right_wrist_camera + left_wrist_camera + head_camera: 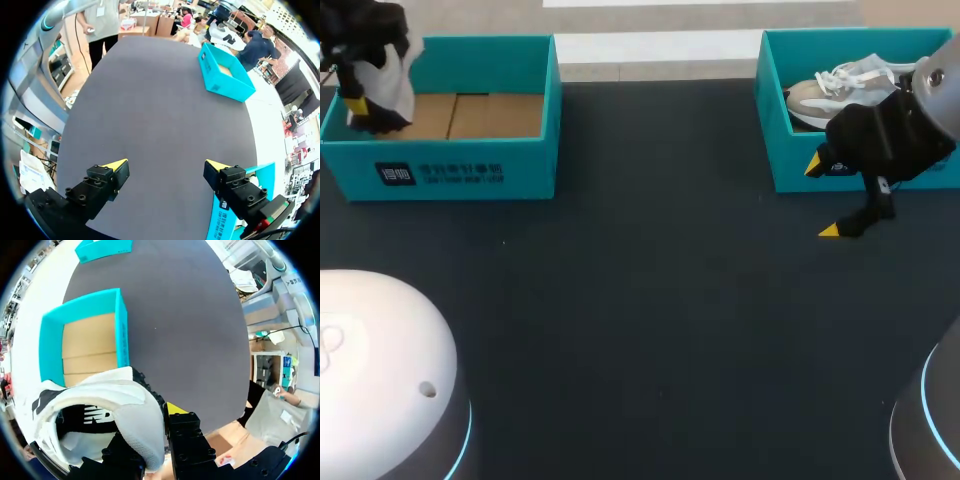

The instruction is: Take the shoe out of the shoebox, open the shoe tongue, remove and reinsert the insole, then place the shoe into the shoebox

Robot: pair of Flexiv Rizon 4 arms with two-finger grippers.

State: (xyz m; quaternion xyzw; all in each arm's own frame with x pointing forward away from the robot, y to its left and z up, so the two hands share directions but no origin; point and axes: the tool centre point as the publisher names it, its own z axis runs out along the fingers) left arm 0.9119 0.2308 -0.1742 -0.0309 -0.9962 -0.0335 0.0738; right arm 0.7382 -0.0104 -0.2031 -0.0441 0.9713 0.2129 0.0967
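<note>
Head view puts the white shoe (386, 78) up in the left gripper (358, 105), hanging over the left end of the left shoebox (470, 168), which stands at the far left corner of the tabletop (650, 300). The box's long side runs along the tabletop's far edge, and its cardboard floor shows bare. From the left wrist view, the gripper is pinching the shoe's side wall at the opening. One finger is inside the collar and the other outside, with the shoe's open mouth facing the camera and the box directly below it.

The right gripper (823, 198) hovers high over the tabletop just on the near side of the right shoebox (788, 160) at the far right corner. Its fingers are spread wide and hold nothing. A second, laced shoe (832, 88) lies inside that box, beyond the gripper and over the box wall.

So the held shoe belongs to the left arm alone, and the right arm is well apart from it across the tabletop. As I judge it, the coming move turns on the shoe being straight above the box: the open tabletop where the tongue and insole can be worked lies toward the near edge and the middle from there.
</note>
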